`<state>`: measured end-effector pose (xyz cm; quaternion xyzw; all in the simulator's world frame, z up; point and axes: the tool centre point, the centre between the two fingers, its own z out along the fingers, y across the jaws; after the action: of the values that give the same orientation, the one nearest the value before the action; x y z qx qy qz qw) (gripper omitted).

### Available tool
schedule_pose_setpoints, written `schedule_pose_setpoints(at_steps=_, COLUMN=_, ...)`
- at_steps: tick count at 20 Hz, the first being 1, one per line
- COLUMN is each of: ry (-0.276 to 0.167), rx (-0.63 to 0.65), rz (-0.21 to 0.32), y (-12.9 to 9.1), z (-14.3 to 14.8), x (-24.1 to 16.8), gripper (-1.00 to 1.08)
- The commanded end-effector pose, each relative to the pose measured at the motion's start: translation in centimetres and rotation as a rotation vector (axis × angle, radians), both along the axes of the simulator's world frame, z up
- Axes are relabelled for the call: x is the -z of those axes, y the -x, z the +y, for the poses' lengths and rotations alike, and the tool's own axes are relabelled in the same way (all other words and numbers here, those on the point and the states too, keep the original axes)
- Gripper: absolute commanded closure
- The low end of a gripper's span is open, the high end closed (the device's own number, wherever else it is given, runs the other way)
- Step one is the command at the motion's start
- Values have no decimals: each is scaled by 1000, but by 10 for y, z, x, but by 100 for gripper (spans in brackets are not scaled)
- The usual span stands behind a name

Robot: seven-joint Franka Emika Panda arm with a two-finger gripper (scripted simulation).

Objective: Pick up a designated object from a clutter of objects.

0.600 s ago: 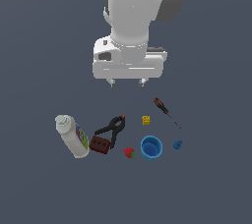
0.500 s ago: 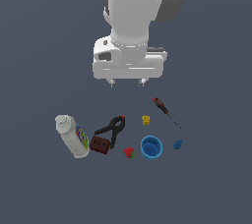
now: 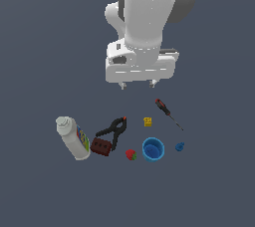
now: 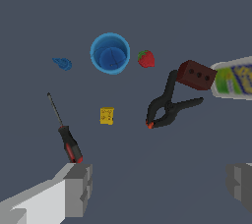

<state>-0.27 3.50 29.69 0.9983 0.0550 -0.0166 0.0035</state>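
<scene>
The screwdriver [image 3: 168, 113], slim with a red-and-black handle and thin dark shaft, is seen lying flat, just right of the yellow block [image 3: 148, 121] in the exterior view. The gripper [image 3: 137, 84] is held above it with jaws spread wide and nothing gripped.

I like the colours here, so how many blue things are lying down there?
2. A blue cup sits between the strawberry and a small blue piece, which lies just past the screwdriver tip. None appears hidden.
</scene>
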Motion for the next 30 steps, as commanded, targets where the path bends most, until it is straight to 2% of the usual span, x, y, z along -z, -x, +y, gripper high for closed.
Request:
schedule_pose_setpoints(at_steps=1, ry=-1, rx=1, rz=0, y=0, z=0, x=0, gripper=-92)
schedule_pose_setpoints(at_steps=8, ry=3, rx=-13, rz=-1, y=-1, z=6, x=8, gripper=-92)
schedule_pose_setpoints(at_steps=15, ry=14, rx=-66, rz=-6, y=-3, z=30, x=41, gripper=-92)
schedule_pose_setpoints(at_steps=22, ry=23, rx=-166, rz=-14, y=3, z=74, x=97, gripper=-92)
schedule_pose_setpoints(at_steps=30, ry=14, rx=-310, rz=-25, y=29, z=136, x=173, gripper=-92)
